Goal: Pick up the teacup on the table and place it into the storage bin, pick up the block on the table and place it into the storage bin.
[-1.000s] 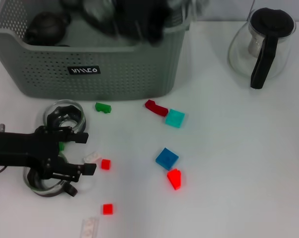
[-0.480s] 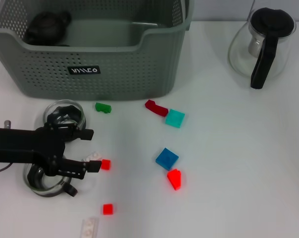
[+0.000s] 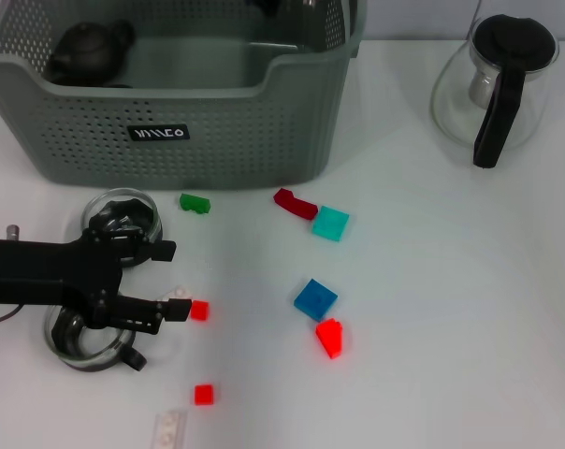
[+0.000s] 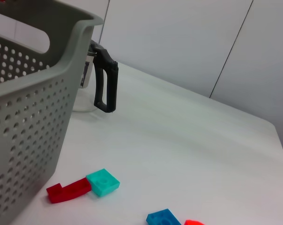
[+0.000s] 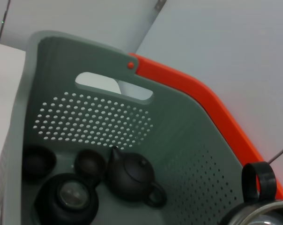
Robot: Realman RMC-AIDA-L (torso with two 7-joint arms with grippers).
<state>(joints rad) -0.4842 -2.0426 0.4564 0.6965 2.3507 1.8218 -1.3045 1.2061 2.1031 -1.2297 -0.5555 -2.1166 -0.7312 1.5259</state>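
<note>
Lettering, white on a black label (image 3: 157,133), unreadable, fronts the storage bin (image 3: 217,140). Left gripper (image 3: 166,279), fingers wide, reaches a small red block (image 3: 199,310) beside glass teacups (image 3: 123,214). Only the right wrist view shows a dark teapot (image 5: 130,175) inside; right gripper unseen.

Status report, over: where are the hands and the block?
Left hand open, low over table beside small red block. Right hand not in view. Storage bin holds dark teapot. Glass cups beside left hand.
</note>
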